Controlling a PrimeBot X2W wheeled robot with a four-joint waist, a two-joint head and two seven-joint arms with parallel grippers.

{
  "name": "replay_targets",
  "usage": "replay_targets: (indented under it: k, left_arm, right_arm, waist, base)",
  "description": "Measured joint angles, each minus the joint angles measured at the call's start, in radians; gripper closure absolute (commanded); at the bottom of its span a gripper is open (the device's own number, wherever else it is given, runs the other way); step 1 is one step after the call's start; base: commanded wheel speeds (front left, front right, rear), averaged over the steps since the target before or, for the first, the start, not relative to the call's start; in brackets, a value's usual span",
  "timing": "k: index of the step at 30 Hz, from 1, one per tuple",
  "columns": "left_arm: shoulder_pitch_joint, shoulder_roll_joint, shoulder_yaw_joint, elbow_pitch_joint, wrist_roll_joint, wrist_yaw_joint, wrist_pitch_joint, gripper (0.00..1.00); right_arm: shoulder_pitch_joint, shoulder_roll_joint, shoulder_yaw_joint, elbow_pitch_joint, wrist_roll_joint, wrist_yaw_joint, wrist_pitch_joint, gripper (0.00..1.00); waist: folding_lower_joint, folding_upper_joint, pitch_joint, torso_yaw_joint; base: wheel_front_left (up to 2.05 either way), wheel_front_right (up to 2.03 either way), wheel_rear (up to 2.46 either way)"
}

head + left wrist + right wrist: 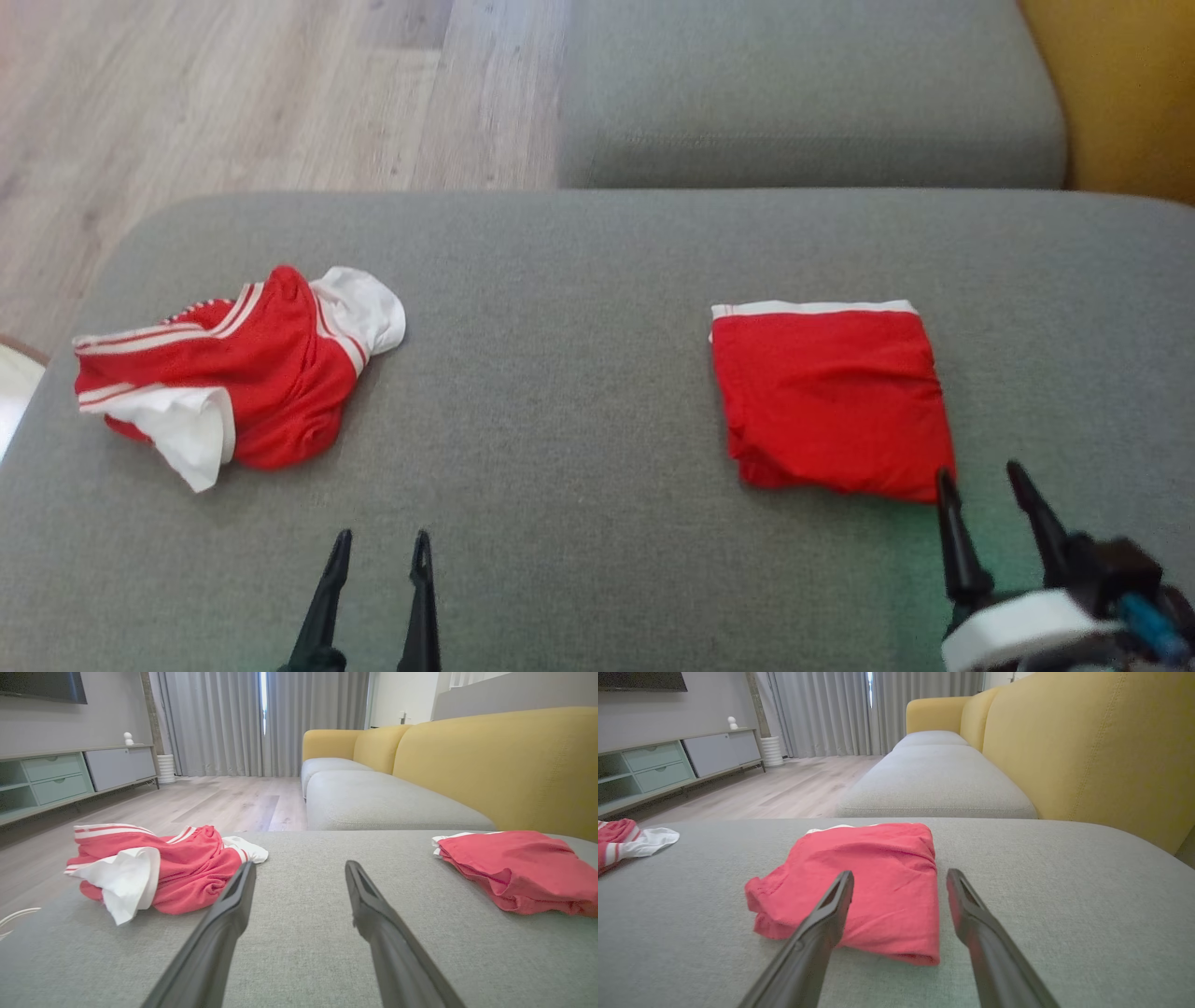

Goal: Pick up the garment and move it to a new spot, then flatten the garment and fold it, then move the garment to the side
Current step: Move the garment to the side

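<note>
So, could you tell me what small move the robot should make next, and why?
Probably the right gripper, open and empty, should reach to the folded garment's right edge and close there: the crumpled garment lies unfolded on the left, while the folded garment by the right gripper already looks done and can be moved to the side.

Head view: aimed steeply down from above at the grey cushion [579,280]. Both wrist views: set low and close over that cushion, facing along it toward the curtains [219,718]. Shared across all three: folded red garment [831,401], crumpled red-and-white garment [271,373].
</note>
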Motion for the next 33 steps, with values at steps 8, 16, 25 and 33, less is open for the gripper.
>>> replay_targets:
  k: [8,16,25,33]
  left_arm:
    - [-0.074,-0.002,-0.045,-0.072,-0.009,-0.034,0.000,0.00]
    - [-0.134,-0.003,-0.067,-0.095,0.000,-0.031,0.000,0.00]
    - [-0.167,-0.004,-0.074,-0.097,0.000,-0.017,0.000,0.00]
    - [-0.196,-0.004,-0.069,-0.143,0.018,-0.016,0.000,0.00]
  right_arm:
    - [-0.202,-0.054,-0.014,0.188,0.002,0.000,0.030,0.00]
    - [-0.363,-0.116,-0.003,0.326,0.053,0.000,0.084,0.00]
    - [-0.434,-0.148,0.128,0.399,0.200,0.000,0.146,1.00]
    - [-0.503,-0.267,0.138,0.355,0.191,0.000,0.137,1.00]
  waist:
    - [0.0000,0.0000,0.087,0.017]
    - [0.0002,0.0000,0.192,0.031]
    - [0.0000,0.0000,0.257,0.024]
    - [0.0000,0.0000,0.312,-0.048]
  base:
    - [0.00,0.00,0.00]
    - [0.00,0.00,0.00]
    - [0.00,0.00,0.00]
    - [0.00,0.00,0.00]
